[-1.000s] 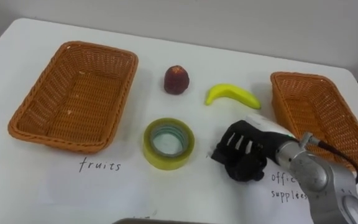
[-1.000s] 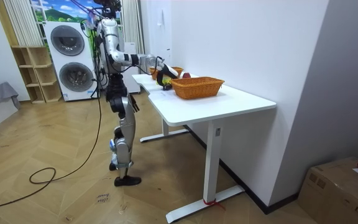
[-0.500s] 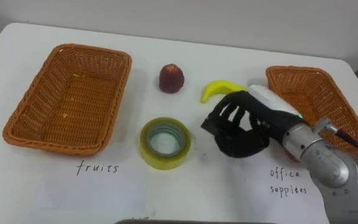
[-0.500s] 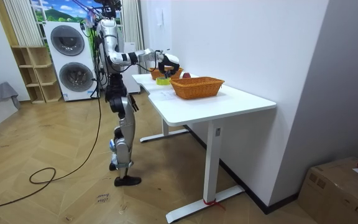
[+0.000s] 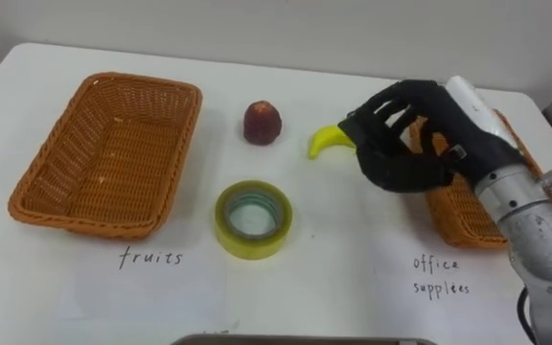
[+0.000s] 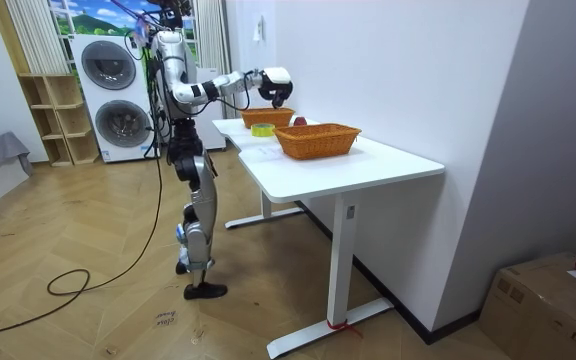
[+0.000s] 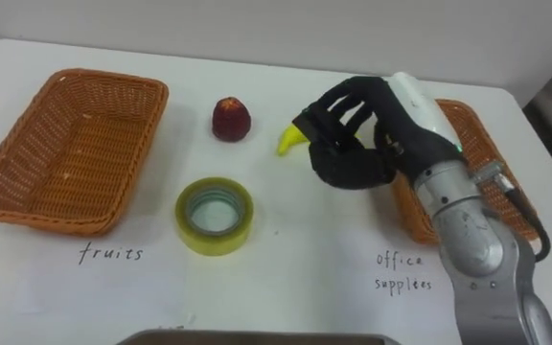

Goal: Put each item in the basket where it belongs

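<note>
Overhead, left eye view: white table (image 5: 353, 278). Left basket (image 5: 36, 182) is wicker with nothing in it. Right basket (image 5: 468, 216) is at the far right, partly behind the arm. Between them a red fruit (image 5: 262, 123) sits at the back with a banana (image 5: 322, 142) just beside it, and the tape (image 5: 253, 219) lies nearer the front edge. All three are on the table, outside both baskets. Right hand (image 5: 405, 144), black-gloved, hangs above the table and covers the banana's right end and the right basket's near corner. Cannot tell whether it grips anything.

Right eye view: same layout. The hand's dark leading edge overlaps the banana, leaving the yellow tip showing. Red fruit and tape are well apart from the hand.

Room view: robot stands upright at the table's end on the room view's left, washers (image 6: 118, 95) behind it. Right arm is stretched out over the tabletop, hand above the baskets. A box (image 6: 553, 300) is on the floor at lower right.
</note>
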Motion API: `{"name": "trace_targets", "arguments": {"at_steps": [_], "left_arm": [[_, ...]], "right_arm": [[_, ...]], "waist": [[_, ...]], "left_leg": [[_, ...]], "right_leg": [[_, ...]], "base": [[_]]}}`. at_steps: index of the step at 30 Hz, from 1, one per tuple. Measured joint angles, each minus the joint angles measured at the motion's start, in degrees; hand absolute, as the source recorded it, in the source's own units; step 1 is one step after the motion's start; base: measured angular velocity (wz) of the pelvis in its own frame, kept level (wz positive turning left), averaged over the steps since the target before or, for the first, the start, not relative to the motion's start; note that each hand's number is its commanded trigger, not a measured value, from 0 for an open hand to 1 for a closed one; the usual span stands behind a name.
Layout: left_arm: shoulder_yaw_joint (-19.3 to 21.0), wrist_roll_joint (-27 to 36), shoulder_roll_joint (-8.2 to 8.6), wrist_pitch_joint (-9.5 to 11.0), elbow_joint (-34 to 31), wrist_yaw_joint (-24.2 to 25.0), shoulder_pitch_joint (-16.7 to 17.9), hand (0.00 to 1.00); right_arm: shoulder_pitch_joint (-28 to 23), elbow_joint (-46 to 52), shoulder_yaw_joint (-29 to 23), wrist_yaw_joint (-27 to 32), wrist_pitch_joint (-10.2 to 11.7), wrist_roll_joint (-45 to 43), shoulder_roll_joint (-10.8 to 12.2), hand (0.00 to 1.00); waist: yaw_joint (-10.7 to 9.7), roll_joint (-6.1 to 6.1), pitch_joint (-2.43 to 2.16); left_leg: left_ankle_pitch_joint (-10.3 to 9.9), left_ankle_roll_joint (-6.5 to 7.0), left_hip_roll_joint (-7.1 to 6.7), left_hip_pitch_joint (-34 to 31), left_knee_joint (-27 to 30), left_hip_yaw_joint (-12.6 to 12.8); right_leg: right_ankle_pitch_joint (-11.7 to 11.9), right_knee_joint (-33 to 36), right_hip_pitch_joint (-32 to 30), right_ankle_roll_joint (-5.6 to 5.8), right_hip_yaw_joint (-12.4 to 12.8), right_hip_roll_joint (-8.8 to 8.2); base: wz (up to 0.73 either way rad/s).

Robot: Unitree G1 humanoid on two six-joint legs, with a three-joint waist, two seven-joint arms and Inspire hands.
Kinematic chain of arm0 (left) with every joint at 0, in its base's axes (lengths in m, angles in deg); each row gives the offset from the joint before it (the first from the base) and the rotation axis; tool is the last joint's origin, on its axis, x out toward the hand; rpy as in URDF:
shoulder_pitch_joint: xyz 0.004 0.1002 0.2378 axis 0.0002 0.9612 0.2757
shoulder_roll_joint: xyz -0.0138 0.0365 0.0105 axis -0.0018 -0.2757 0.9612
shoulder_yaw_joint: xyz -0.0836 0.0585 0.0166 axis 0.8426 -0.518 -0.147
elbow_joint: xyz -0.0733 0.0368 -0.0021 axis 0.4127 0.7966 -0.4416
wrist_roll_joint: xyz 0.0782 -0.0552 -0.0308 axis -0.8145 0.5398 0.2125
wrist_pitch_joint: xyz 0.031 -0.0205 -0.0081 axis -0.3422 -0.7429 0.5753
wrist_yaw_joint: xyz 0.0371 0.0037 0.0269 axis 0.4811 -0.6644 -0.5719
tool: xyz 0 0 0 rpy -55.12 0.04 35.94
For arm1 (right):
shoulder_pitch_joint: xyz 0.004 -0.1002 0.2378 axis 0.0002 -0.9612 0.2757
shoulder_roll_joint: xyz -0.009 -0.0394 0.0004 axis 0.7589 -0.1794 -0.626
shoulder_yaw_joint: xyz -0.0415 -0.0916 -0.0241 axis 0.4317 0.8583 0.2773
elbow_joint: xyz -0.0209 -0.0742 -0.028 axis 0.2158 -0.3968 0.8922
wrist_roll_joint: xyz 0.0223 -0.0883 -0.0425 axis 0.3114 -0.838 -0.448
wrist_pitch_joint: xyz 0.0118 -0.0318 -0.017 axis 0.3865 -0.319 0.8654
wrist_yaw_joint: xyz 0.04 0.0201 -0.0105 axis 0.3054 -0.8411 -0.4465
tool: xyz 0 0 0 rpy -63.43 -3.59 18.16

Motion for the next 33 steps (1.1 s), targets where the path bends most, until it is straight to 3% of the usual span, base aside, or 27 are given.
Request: {"name": "trace_targets", "arguments": {"at_steps": [6, 12, 16, 18, 33], "left_arm": [[0.0, 0.0, 0.2, 1.1, 0.0, -0.1, 0.6, 0.0], [0.3, -0.3, 0.2, 1.1, -0.1, 0.0, 1.7, 0.0], [1.2, -1.8, 0.25, 1.0, -0.2, 0.3, 2.0, 0.0], [1.3, -1.8, 0.22, 0.6, -0.7, 0.4, 2.4, 0.0], [1.8, -1.8, -0.04, 0.1, -1.4, 2.3, 3.0, 0.0]], "right_arm": [[0.7, 0.0, -2.6, 7.2, 2.4, 3.3, -0.8, 1.0], [1.4, -0.8, -3.3, 11.9, 2.4, 5.3, -2.2, 1.0], [1.6, -2.3, -5.2, 13.0, 2.5, 6.4, -3.8, 1.0], [1.6, -5.4, -5.3, 13.9, 2.7, 8.1, -4.2, 1.0], [1.6, -12.8, -5.3, 13.9, 2.3, 9.5, -4.5, 1.0]], "waist": [[-1.2, -0.12, 0.1], [-2.4, -0.8, 0.23], [-2.2, -1.14, 0.26], [-2.2, -1.49, 0.05], [-2.2, -1.54, 0.07]], "left_leg": [[0.0, 0.0, 0.0, 0.0, 0.0, 0.1], [0.0, 0.0, 0.04, 0.0, -0.2, 0.0], [0.0, 0.0, 0.07, 0.0, -0.3, -0.1], [0.0, 0.0, 0.09, 0.0, -0.2, -0.1], [0.0, 0.0, 0.07, 0.0, 0.4, -0.1]], "right_leg": [[0.0, 0.0, 0.0, 0.0, -0.3, 0.02], [0.0, 0.0, -0.1, 0.0, -0.5, 0.01], [0.0, 0.0, -0.1, 0.01, -0.8, -0.02], [0.0, 0.0, -0.1, 0.01, -0.8, -0.03], [0.0, 0.1, 0.1, 0.02, -0.5, -0.15]], "base": [[0.0], [0.0], [0.0], [0.0], [0.0]]}}
